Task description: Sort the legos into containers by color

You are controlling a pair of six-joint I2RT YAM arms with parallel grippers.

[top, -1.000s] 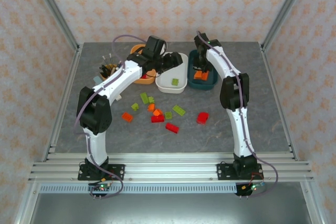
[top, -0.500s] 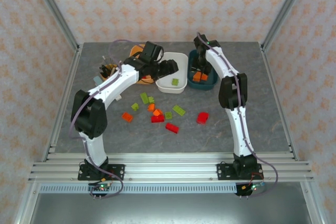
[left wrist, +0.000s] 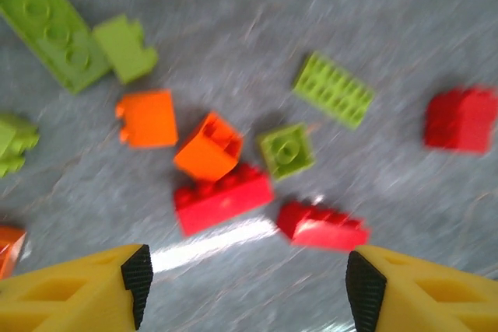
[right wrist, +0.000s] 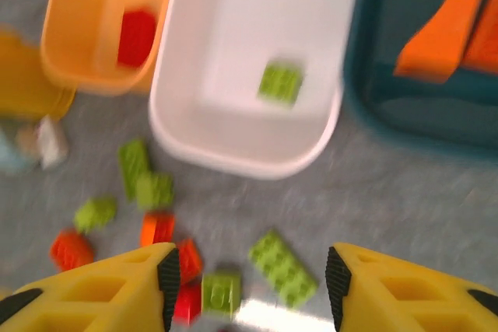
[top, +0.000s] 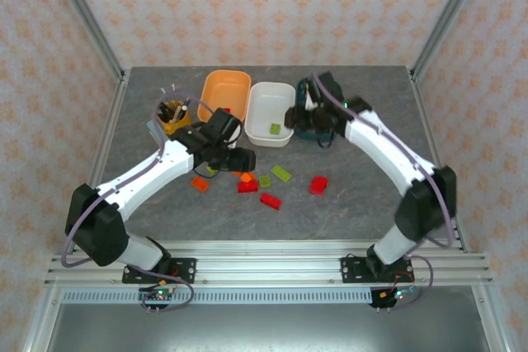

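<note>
Red, green and orange legos lie loose on the grey table: a red brick (left wrist: 222, 196), another red one (left wrist: 323, 225), an orange brick (left wrist: 206, 148), a green plate (left wrist: 333, 89). My left gripper (left wrist: 250, 285) hovers open just above them, nothing between its fingers; it also shows from above (top: 245, 158). The orange tub (right wrist: 85, 29) holds a red brick (right wrist: 138, 36). In the white tub (right wrist: 233, 153) lies a green brick (right wrist: 280, 82). The teal tub (right wrist: 362, 60) holds orange bricks (right wrist: 443, 33). My right gripper (right wrist: 250, 289) is open and empty, near the white and teal tubs (top: 299, 117).
A yellow cup of brushes (top: 172, 113) stands left of the orange tub (top: 227, 92). A lone red brick (top: 318, 185) and a green plate (top: 281, 173) lie right of the pile. Bare table extends toward the near edge and the right side.
My left arm has swung from the orange tub back down over the loose pile. The right gripper has opened and drawn back from the teal tub toward the near left.
</note>
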